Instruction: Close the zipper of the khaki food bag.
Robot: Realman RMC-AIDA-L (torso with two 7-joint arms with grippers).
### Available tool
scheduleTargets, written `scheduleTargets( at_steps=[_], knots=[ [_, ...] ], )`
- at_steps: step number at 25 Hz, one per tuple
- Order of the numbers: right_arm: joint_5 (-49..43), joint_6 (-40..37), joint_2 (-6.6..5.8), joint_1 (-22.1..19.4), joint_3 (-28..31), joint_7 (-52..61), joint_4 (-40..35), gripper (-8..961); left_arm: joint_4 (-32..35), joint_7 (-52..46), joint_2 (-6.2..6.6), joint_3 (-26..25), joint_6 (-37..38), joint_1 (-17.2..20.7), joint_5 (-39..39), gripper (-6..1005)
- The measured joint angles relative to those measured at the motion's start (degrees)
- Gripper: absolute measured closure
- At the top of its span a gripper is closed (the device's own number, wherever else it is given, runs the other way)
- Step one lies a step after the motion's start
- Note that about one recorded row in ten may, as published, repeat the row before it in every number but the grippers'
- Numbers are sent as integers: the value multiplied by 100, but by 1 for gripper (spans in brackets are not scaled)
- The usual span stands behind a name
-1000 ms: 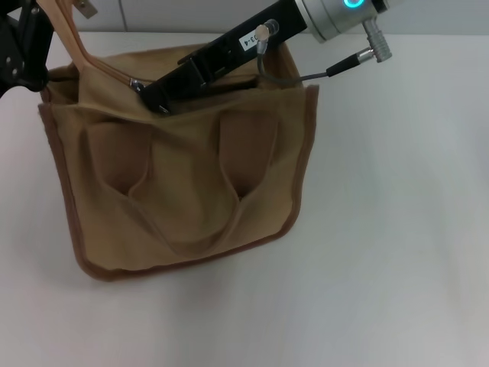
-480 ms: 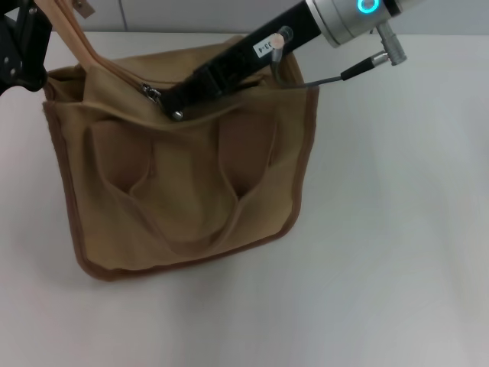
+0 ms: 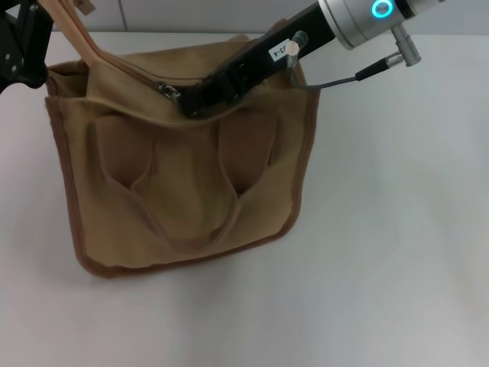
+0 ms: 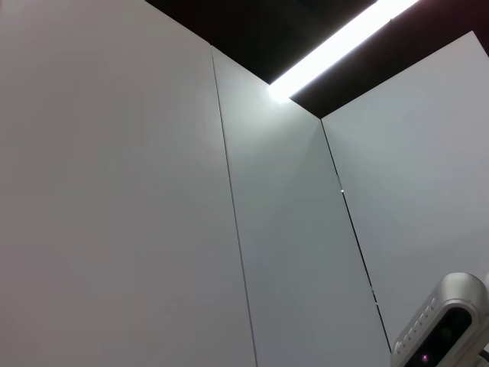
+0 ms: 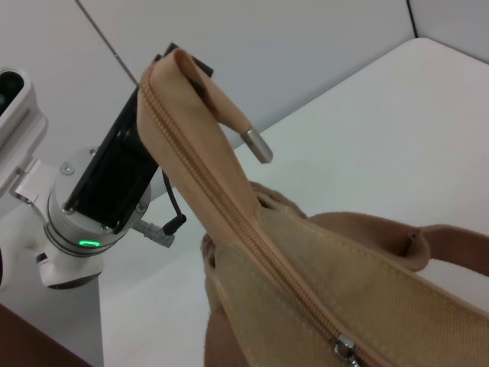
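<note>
Zipper (image 3: pixel 126 74) runs along the top of the khaki food bag (image 3: pixel 183 176) on the tabletop (image 3: pixel 397 229). Left gripper (image 3: pixel 30 38) pinches its raised end tail; right gripper (image 3: pixel 183 98) sits at the pull tab (image 3: pixel 166 89), jaws' state unclear.

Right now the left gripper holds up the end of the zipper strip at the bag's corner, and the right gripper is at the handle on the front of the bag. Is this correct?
Not quite. The right gripper is at the zipper pull on top of the bag, not at the handle, as the head view shows. The left gripper does hold up the strip end at the corner.
</note>
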Motion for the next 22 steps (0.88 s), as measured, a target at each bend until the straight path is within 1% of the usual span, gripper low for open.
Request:
scheduleTargets(
  at_steps=[6,9,10,11,15,16,22],
  knots=[
    [-172,25,-17,-151,188,42,-189,953,1,4,0,-5,-45,-1,-13,970],
    [-338,-10,-43,-267,329,92,-303,953,-5,5,5,-5,-133,47,-163,970],
    [-423,-59,-57,-362,433,109,-390,953,-6,5,7,-9,-174,70,-230,970],
    [-423,-59,-57,-362,433,109,-390,953,-6,5,7,-9,-174,70,-230,970],
    [-632,-235,-74,-673,754,131,-734,953,-8,5,25,-14,-250,92,-293,970],
    [-632,-235,-74,-673,754,131,-734,953,-8,5,25,-14,-250,92,-293,970],
    [-575,-422,-106,-1069,1153,105,-1069,954,-9,3,39,-15,-386,70,-299,970]
  ],
)
